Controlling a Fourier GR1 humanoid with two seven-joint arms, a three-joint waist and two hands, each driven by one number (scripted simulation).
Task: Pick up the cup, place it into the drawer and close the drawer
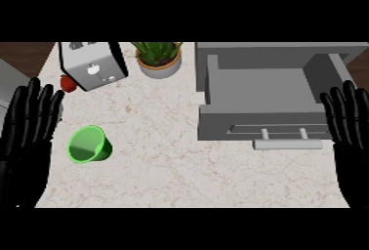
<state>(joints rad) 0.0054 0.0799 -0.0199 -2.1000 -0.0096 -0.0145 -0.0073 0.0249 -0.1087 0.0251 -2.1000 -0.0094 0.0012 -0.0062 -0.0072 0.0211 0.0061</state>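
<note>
A green cup [89,144] stands upright on the pale marble counter at the left, its open mouth facing up. The grey drawer [263,93] stands pulled open at the right, nothing visible inside it, with a pale bar handle [287,143] on its front. My left hand [29,122] shows at the left edge, fingers straight and pointing up, just left of the cup and not touching it. At the right edge my right hand [351,117] is held the same way, beside the drawer's right wall. Neither hand holds anything.
A silver toaster [92,64] stands at the back left with a small red object [69,83] beside it. A potted green plant [158,58] sits at the back centre. Bare counter [180,171] lies between the cup and the drawer front.
</note>
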